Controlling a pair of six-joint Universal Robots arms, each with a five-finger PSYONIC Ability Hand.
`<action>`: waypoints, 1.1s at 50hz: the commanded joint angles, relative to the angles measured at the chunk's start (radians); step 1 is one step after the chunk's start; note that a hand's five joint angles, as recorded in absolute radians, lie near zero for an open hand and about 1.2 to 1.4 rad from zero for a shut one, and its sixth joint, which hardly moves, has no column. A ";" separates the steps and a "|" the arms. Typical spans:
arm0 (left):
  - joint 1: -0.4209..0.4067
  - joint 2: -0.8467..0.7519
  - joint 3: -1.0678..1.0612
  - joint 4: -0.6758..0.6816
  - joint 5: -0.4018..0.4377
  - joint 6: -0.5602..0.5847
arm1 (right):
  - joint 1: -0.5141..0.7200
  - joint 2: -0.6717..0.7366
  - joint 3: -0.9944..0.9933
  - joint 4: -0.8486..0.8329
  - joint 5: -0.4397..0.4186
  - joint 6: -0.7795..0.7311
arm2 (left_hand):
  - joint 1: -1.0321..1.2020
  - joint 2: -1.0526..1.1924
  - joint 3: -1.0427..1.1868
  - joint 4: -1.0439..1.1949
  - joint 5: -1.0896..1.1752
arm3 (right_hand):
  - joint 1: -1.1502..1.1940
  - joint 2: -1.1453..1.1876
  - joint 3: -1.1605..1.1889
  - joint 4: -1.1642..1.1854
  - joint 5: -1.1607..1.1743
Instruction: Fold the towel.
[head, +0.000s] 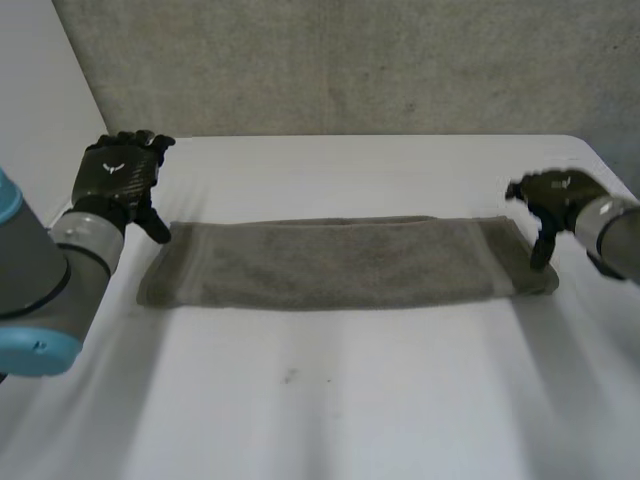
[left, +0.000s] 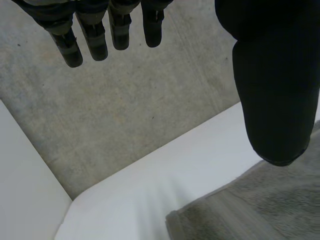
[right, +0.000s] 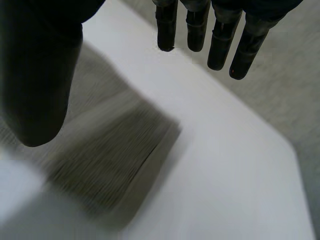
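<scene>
In the head view, the towel (head: 340, 262) lies flat on the white bench (head: 330, 400) as a long grey strip, apparently already doubled lengthwise. The left robot hand (head: 118, 175) hangs just beyond the towel's left end, by its far corner. The right robot hand (head: 555, 195) is at the towel's right end, its thumb reaching down toward the cloth; I cannot tell whether it touches. In the left wrist view, the fingers (left: 95, 37) are straight and well apart from the thumb (left: 275, 90), released and holding nothing, with the towel's corner below the thumb. In the right wrist view, that robot hand is likewise released, straight fingers away from the thumb, and the towel's end lies beneath, its stacked edge showing. The towel looks soft, limp and light, likely to sag and drag, so a pinch through all layers at the end corners seems the best hold.
</scene>
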 joint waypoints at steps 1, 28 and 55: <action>-0.016 0.022 -0.094 0.091 -0.002 -0.010 | -0.042 0.014 0.240 -0.227 -0.039 -0.037 | 0.002 0.009 0.009 0.008 -0.028 | 0.040 0.020 0.027 0.011 0.039; -0.020 0.022 -0.145 0.136 0.000 -0.011 | -0.212 0.051 0.213 -0.395 0.037 -0.141 | 0.002 0.009 0.009 0.008 -0.028 | 1.167 1.147 1.154 1.138 1.166; -0.019 0.024 -0.154 0.139 -0.003 -0.010 | 0.391 0.076 -0.060 -0.347 0.109 -0.288 | 0.002 0.009 0.009 0.008 -0.028 | 1.167 1.147 1.154 1.138 1.166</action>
